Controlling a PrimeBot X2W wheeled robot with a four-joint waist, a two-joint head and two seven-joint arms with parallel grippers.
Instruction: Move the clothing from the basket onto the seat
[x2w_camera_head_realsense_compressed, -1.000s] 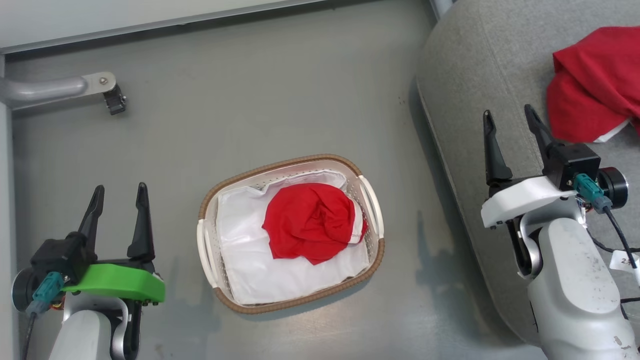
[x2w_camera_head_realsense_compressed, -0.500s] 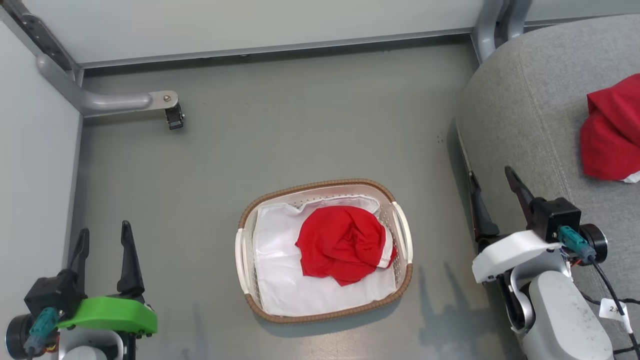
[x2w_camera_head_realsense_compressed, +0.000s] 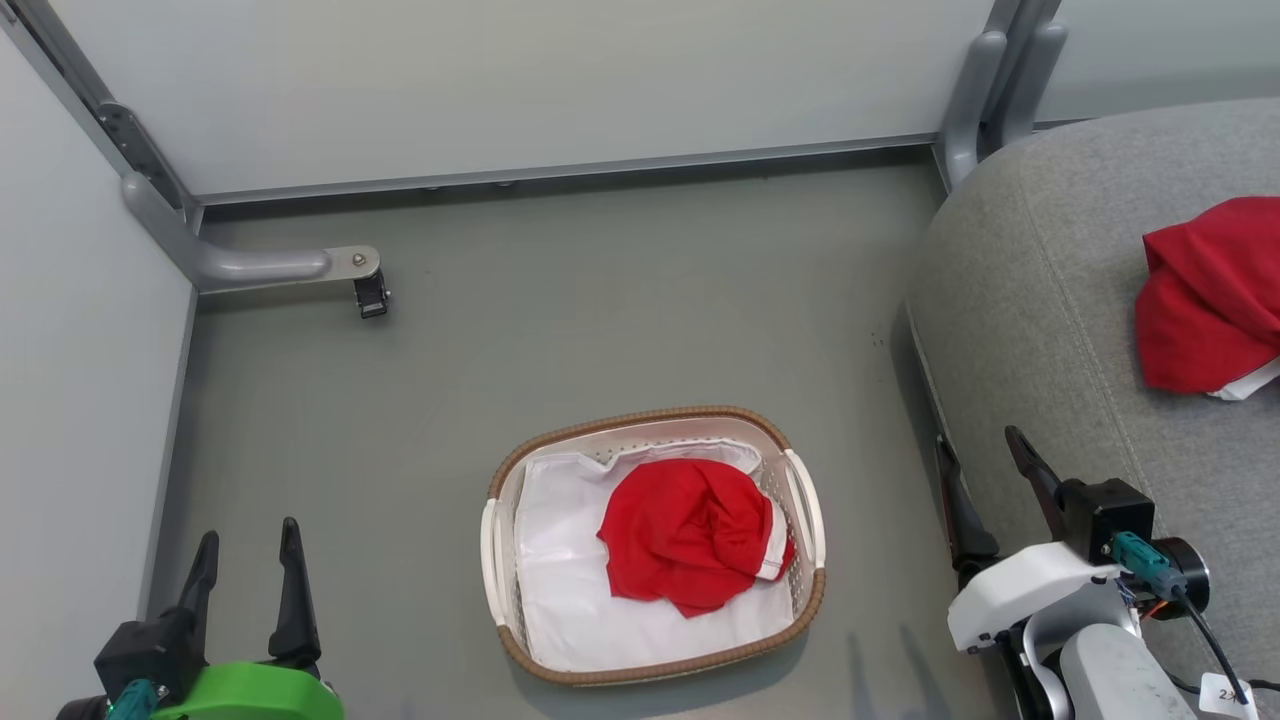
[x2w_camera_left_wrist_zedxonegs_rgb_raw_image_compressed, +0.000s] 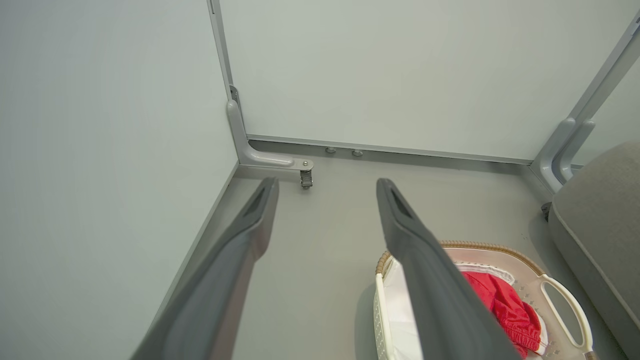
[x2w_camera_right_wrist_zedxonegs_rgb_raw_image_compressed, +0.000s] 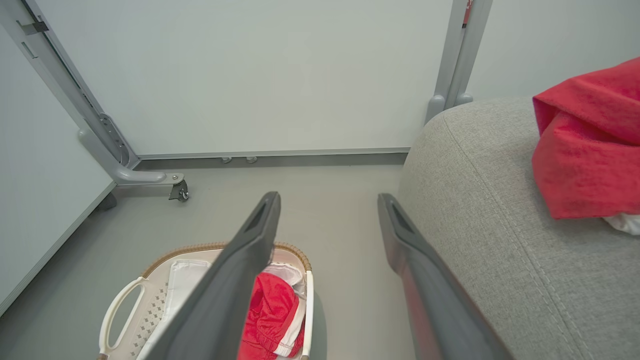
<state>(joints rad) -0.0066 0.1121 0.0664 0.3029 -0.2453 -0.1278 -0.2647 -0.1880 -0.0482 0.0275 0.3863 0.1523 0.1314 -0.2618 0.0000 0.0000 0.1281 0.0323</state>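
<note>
- Head view: one crumpled red garment (x2w_camera_head_realsense_compressed: 690, 545) lies inside the basket (x2w_camera_head_realsense_compressed: 808, 515), toward its 2 o'clock corner. It rests on the white liner (x2w_camera_head_realsense_compressed: 580, 600), and a white-trimmed edge shows at its 3 o'clock side.
- The basket stands on the grey floor (x2w_camera_head_realsense_compressed: 620, 320) at 6 o'clock of the frame. Nothing touches its brown rim, and bare liner lies from 6 to 9 o'clock of the garment.
- A second red garment (x2w_camera_head_realsense_compressed: 1205, 295) rests on the seat (x2w_camera_head_realsense_compressed: 1040, 330) at 3 o'clock, well in from the cushion's rounded edge.
- That edge runs from 1 down to 5 o'clock, with a strip of bare floor between it and the basket's right handle.
- The right gripper (x2w_camera_head_realsense_compressed: 977, 437), at 4 o'clock, is spread wide and holds nothing. It straddles the seat's edge, near the basket but apart from it.
- The left gripper (x2w_camera_head_realsense_compressed: 249, 533), at 7 o'clock, is likewise wide apart and empty, over bare floor well apart from the basket.
- Open floor runs from the basket toward 12 o'clock up to the pale panels (x2w_camera_head_realsense_compressed: 560, 90). A caster foot (x2w_camera_head_realsense_compressed: 370, 297) juts in at 10 o'clock.
</note>
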